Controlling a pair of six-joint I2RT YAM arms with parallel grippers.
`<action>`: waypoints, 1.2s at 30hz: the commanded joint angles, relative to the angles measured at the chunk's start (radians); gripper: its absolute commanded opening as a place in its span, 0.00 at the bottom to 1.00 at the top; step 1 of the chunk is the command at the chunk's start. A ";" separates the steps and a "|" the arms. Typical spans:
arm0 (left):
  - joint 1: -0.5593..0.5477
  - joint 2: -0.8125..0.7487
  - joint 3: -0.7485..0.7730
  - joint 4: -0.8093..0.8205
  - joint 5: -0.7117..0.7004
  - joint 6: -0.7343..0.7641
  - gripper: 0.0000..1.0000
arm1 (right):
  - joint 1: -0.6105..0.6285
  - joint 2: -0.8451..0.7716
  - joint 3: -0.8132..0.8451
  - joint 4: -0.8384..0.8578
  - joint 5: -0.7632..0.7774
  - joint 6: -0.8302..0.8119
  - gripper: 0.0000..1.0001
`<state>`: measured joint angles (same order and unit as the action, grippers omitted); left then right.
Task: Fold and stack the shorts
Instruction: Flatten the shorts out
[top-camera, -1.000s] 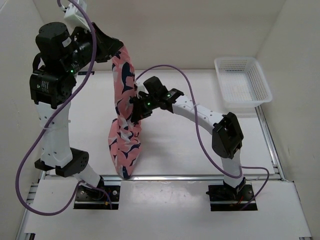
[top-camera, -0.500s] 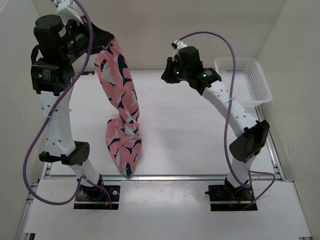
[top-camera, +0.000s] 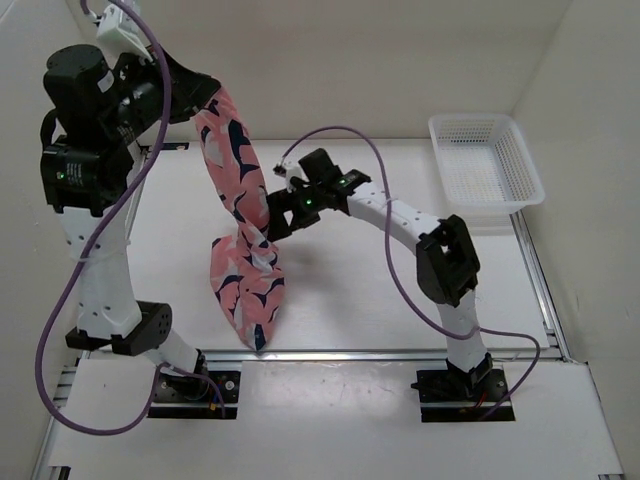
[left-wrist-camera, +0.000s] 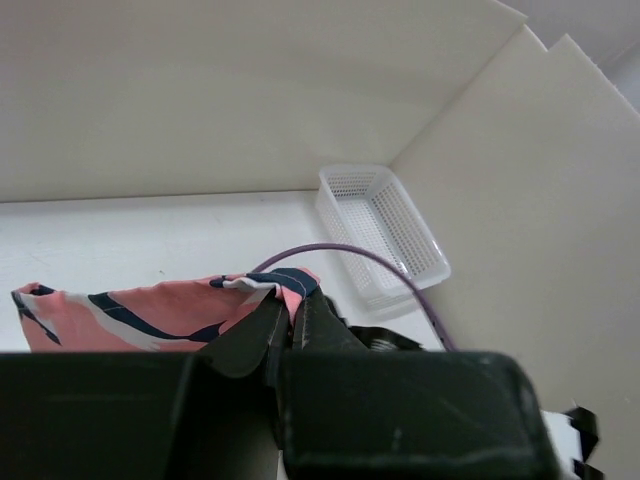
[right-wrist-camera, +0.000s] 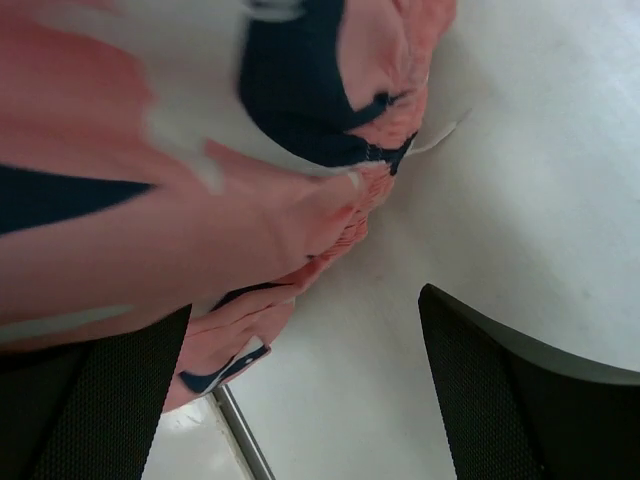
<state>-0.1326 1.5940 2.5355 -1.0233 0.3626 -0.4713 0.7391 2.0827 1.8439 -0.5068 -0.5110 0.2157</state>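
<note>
The coral-pink shorts (top-camera: 240, 230) with navy-and-white shapes hang in a long twisted strip, their lower end resting near the table's front edge. High at the back left, my left gripper (top-camera: 203, 100) is shut on their top edge. The left wrist view shows its fingertips (left-wrist-camera: 290, 303) pinched on the navy-trimmed hem of the shorts (left-wrist-camera: 140, 315). My right gripper (top-camera: 273, 215) is at mid-height against the right side of the hanging cloth. Its jaws are open in the right wrist view (right-wrist-camera: 305, 300), with the shorts (right-wrist-camera: 200, 200) bunched just ahead and nothing held between the fingers (right-wrist-camera: 500, 390).
A white mesh basket (top-camera: 485, 165) stands at the back right of the table, also seen as the basket (left-wrist-camera: 385, 225) from the left wrist. A metal rail (top-camera: 400, 353) runs along the table's front edge. White walls close in the left, back and right sides.
The right arm swung up toward the basket, then came back to the hanging shorts, its jaws now open. The left arm shifted a little left, carrying the shorts' top with it.
</note>
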 joint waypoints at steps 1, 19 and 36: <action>0.004 -0.092 -0.011 -0.009 -0.002 0.019 0.10 | 0.019 0.032 0.083 0.066 0.000 -0.044 0.99; 0.013 -0.112 -0.040 -0.049 -0.076 0.037 0.10 | -0.035 -0.009 0.130 0.254 -0.182 0.255 0.26; 0.013 -0.112 -0.072 -0.040 -0.074 0.046 0.10 | 0.118 0.125 0.264 0.235 -0.658 0.186 0.55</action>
<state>-0.1261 1.4960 2.4763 -1.0847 0.2958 -0.4351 0.8284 2.2063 2.0506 -0.2836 -1.0195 0.3969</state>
